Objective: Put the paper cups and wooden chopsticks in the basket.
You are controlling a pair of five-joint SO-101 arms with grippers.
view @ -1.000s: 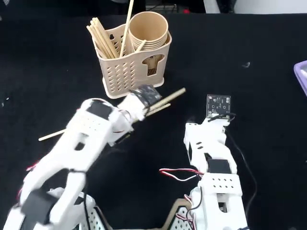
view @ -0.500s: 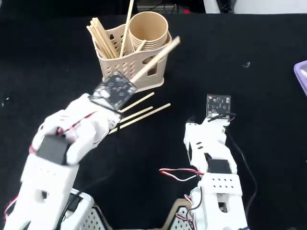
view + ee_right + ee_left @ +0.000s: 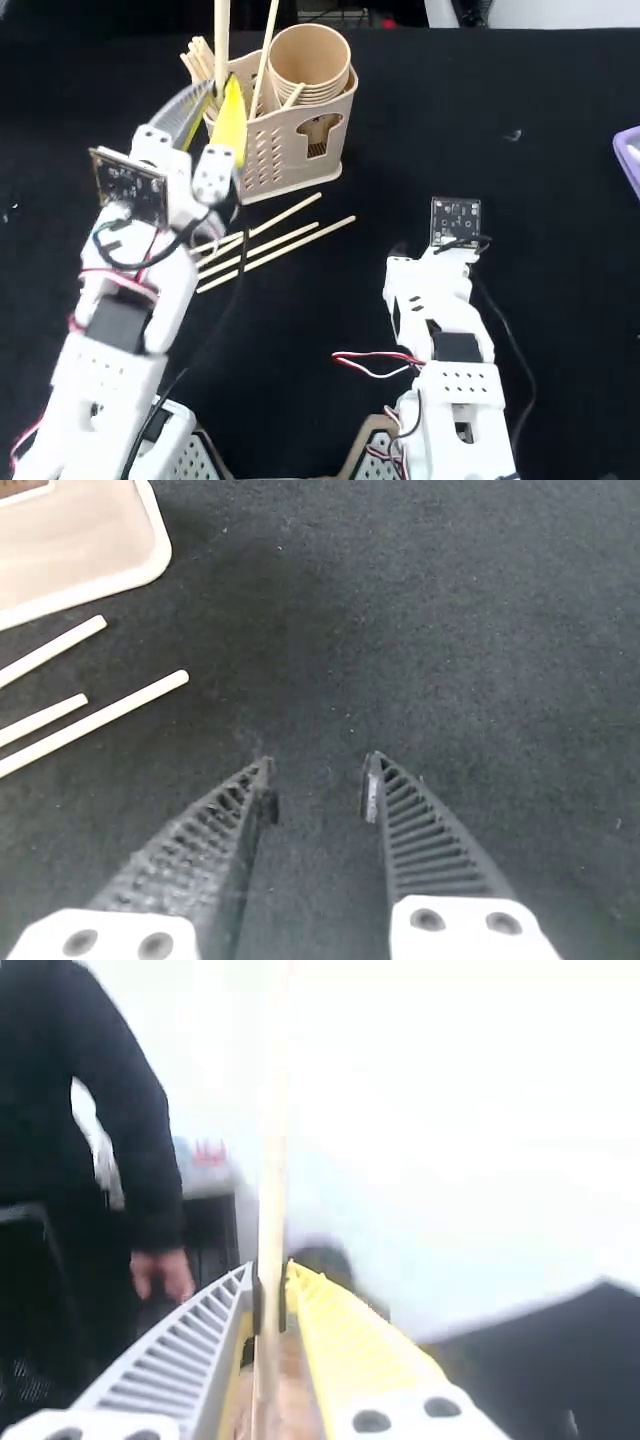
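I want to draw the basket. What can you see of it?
The basket is beige, plastic-looking, with rows of small holes in its walls and a mushroom-shaped cutout on one side. It stands upright on the black table. A stack of paper cups sits in one end; wooden chopsticks lean in the other. The left claw, shut on one upright chopstick, is at that chopstick end. Loose chopsticks lie near its base.
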